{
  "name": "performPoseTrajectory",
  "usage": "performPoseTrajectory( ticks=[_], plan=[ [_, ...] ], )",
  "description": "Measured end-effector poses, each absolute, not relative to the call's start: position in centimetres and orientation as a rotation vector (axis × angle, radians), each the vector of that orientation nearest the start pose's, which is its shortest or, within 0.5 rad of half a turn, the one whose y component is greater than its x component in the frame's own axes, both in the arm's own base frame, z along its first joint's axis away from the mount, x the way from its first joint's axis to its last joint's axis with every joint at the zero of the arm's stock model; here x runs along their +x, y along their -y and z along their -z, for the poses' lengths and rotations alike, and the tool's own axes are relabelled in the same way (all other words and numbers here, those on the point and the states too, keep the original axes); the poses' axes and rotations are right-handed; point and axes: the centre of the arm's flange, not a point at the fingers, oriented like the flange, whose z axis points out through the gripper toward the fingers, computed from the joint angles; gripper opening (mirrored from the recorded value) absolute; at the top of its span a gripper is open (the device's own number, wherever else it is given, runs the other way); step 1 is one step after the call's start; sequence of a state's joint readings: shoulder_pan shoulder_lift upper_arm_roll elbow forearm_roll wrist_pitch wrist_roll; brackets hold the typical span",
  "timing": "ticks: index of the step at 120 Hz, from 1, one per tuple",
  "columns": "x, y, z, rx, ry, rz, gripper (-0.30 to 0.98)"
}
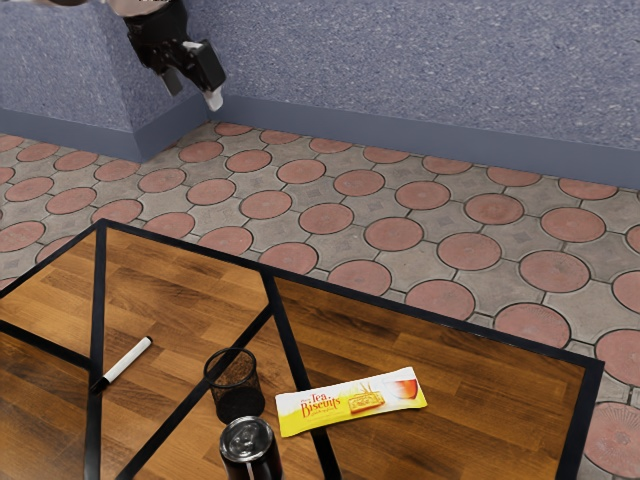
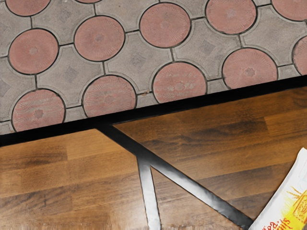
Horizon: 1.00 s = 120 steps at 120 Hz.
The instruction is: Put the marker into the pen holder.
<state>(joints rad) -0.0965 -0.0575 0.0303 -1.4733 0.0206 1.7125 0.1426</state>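
The gripper (image 1: 193, 90) hung released and empty, well apart from the marker (image 1: 128, 362), which lay on the table (image 1: 460, 365) lower in the exterior view, left of the pen holder (image 1: 236, 386) there, its black end slanting toward the exterior view's lower left.

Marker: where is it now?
In the exterior view, the marker lies on the table, to that view's left of the pen holder, its black end over a dark strip.
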Motion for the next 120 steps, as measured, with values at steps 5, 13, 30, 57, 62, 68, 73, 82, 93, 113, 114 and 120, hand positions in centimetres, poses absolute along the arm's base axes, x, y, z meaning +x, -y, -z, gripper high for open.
performPoseTrajectory(
  ticks=[5,13,30,57,62,68,73,82,93,113,114,120],
  plan=[
    [54.3,2.6,-71.5,-3.066,-0.267,0.405,0.65],
    [53.9,0.9,-70.7,-3.07,-0.169,0.324,0.66],
    [53.7,-2.1,-65.6,-3.082,-0.001,0.094,0.67],
    [51.1,-9.2,-48.0,-3.056,0.3,-0.402,0.68],
    [51.0,-10.5,-45.5,-3.046,0.347,-0.441,0.68],
    [50.8,-11.9,-42.6,-3.038,0.396,-0.482,0.68],
    [50.6,-13.0,-40.5,-3.033,0.428,-0.5,0.68],
    [50.6,-13.7,-37.2,-3.028,0.439,-0.527,0.69],
    [50.8,-11.6,-34.0,-3.03,0.366,-0.533,0.69],
    [51.2,-13.0,-31.0,-3.036,0.369,-0.513,0.69],
    [51.2,-13.1,-30.8,-3.037,0.37,-0.513,0.69],
    [51.1,-13.6,-30.0,-3.04,0.375,-0.514,0.69]
  ],
)
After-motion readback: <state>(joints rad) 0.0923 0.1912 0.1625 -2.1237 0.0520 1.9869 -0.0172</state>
